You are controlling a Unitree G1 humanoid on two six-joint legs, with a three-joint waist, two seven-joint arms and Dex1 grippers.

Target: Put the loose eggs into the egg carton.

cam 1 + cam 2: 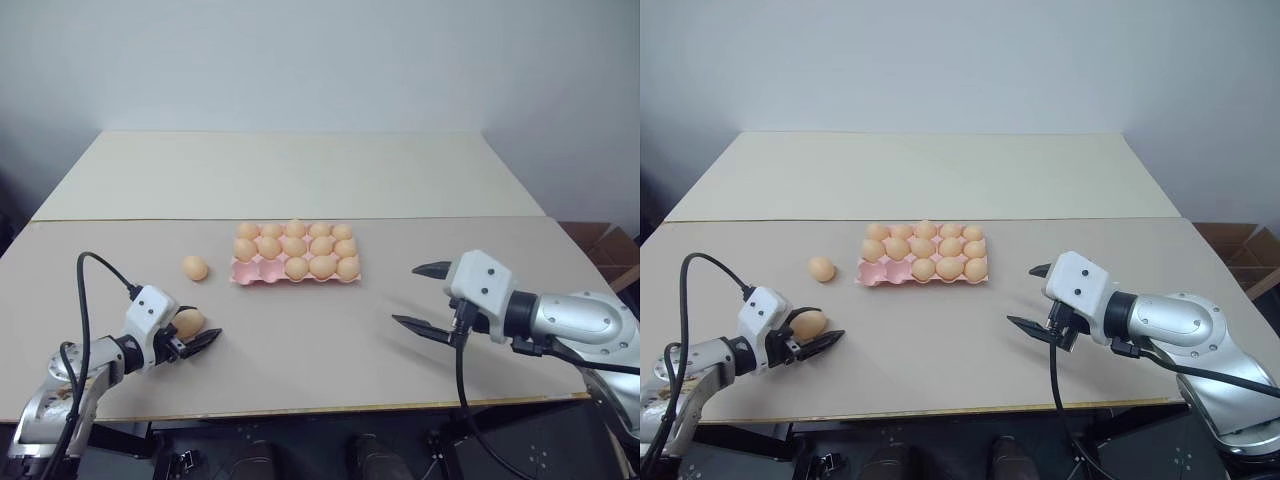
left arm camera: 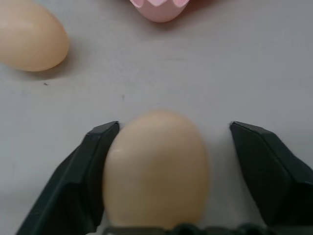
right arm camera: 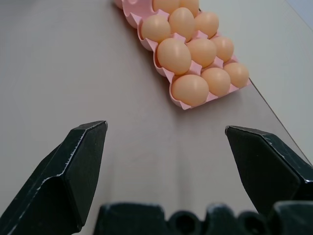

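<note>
- Left pincer (image 1: 200, 341) sits low at the near left of the counter (image 1: 330, 340), its fingers around an egg (image 1: 188, 322). One finger (image 2: 88, 171) touches the shell; the other stands a little clear of it, so the grip is not fully closed.
- And the other loose egg?
- A second egg (image 1: 195, 268) lies on the counter just beyond the first, to the left of the carton (image 1: 243, 273), touching neither.
- Where is the carton?
- Mid-counter, a little left of centre. Most cups hold eggs; two cups at the left end of the near row look empty.
- What about the right pincer (image 1: 422, 296)?
- It hovers above the counter on the near right, well apart from the carton, fingers spread wide with nothing between them. It points left towards the carton.
- Anything else around?
- A cardboard box (image 1: 608, 250) shows past the counter's right edge.
</note>
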